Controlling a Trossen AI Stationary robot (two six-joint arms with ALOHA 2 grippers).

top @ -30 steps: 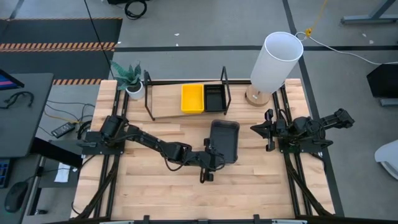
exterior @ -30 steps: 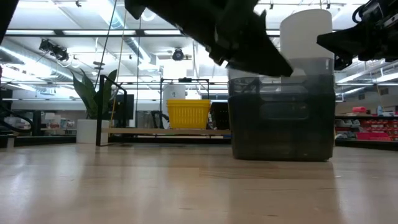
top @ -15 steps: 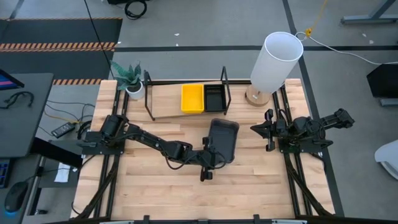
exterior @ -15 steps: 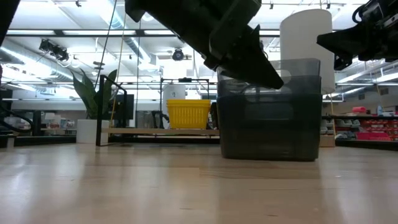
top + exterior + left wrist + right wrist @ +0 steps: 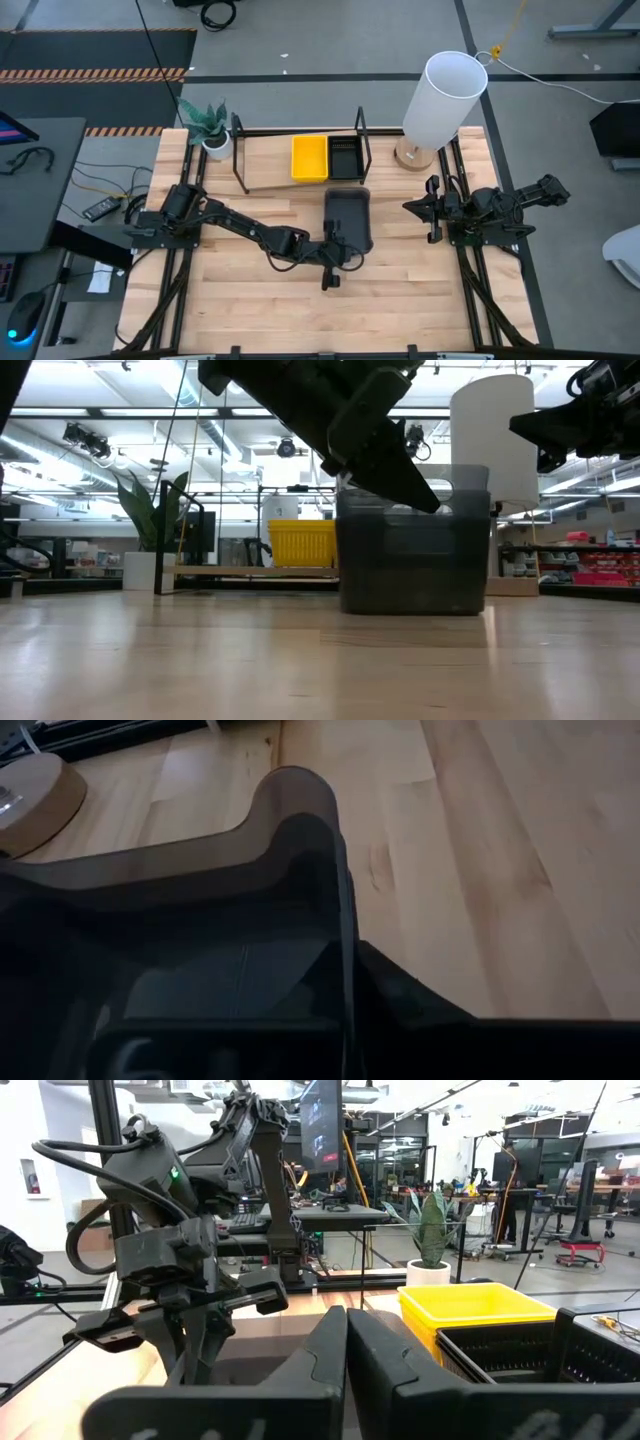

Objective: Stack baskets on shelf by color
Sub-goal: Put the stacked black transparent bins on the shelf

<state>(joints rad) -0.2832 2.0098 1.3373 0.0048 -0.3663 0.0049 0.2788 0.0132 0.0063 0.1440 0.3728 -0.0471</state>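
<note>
While left gripper clamps the grey basket rim, shelf just ahead, right gripper closed, apart.

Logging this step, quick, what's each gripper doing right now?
Left gripper: shut on the dark grey basket, gripping its near rim.
Right gripper: shut, holding nothing, parked at the table's right side.

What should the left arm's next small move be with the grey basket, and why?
Probably let go of the grey basket and re-grip it. The left tool grips its near rim, it rests on the table just short of the shelf, in front of the black basket beside the yellow basket. The right tool waits apart.
</note>
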